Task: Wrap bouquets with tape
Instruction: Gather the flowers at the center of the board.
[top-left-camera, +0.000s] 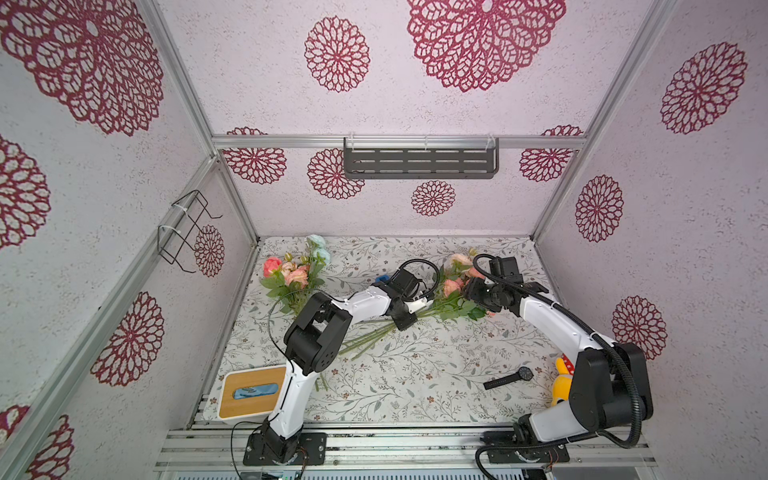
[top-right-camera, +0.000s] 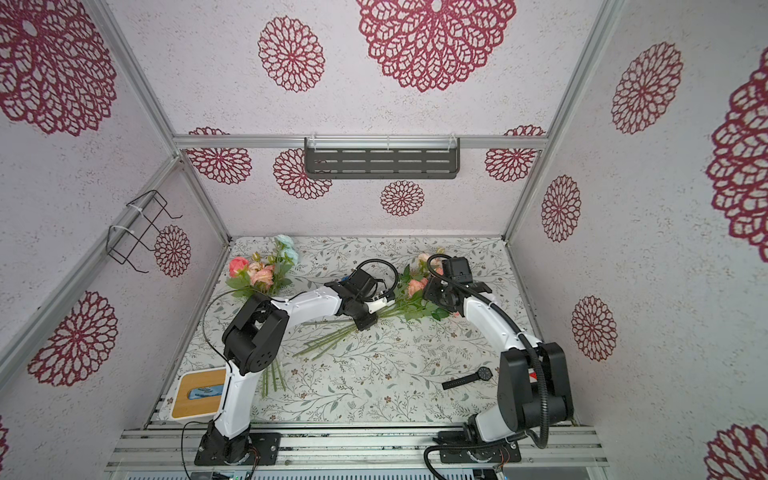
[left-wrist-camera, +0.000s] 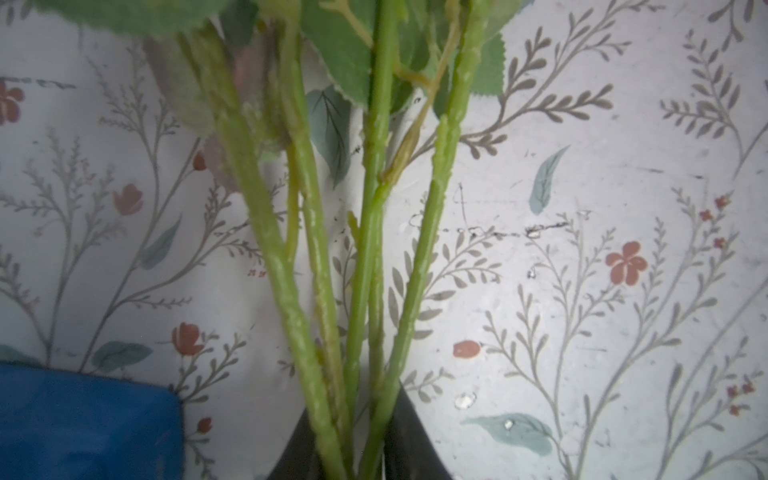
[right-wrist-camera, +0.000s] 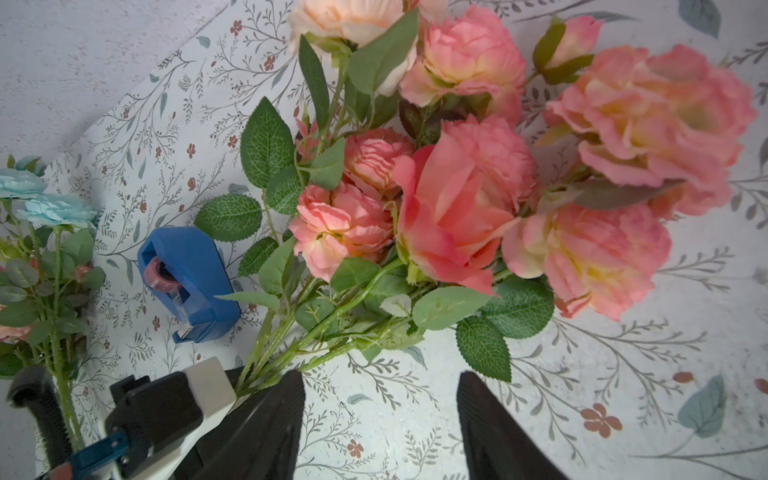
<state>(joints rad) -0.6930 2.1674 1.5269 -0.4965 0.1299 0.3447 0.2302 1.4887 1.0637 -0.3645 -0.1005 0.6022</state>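
Tissue box (top-left-camera: 249, 393): front left corner, wood lid, not part of the job.
Left bouquet (top-left-camera: 295, 272): far left of the mat, pink, peach and pale blue blooms, stems running toward the front edge under the left arm; loose, untouched.
Tape (right-wrist-camera: 189, 282): blue dispenser, roll in its middle, lying on the mat between the two bouquets, just beside the right bouquet's leaves; only a blue sliver (top-left-camera: 380, 279) visible in a top view behind the left wrist.
Left gripper (left-wrist-camera: 351, 449): low at the stems (left-wrist-camera: 365, 249) of the right bouquet; dark fingers on either side of the gathered stems and close against them, apparently pinching them, though a firm clamp cannot be told.
Right bouquet (right-wrist-camera: 457, 195): centre right, pink and peach blooms fanned out, green leaves below, thin stems drawn into a bundle at the left gripper and splaying past it.
Right gripper (right-wrist-camera: 380, 424): above the right bouquet, jaws apart, nothing between them.
Watch (top-left-camera: 509, 377): front right, clear of the work.
Step, as judged: bunching and holding the stems; no tape on them yet.
Next move, as judged: steady hold on the bundle, right gripper to close on the bouquet.
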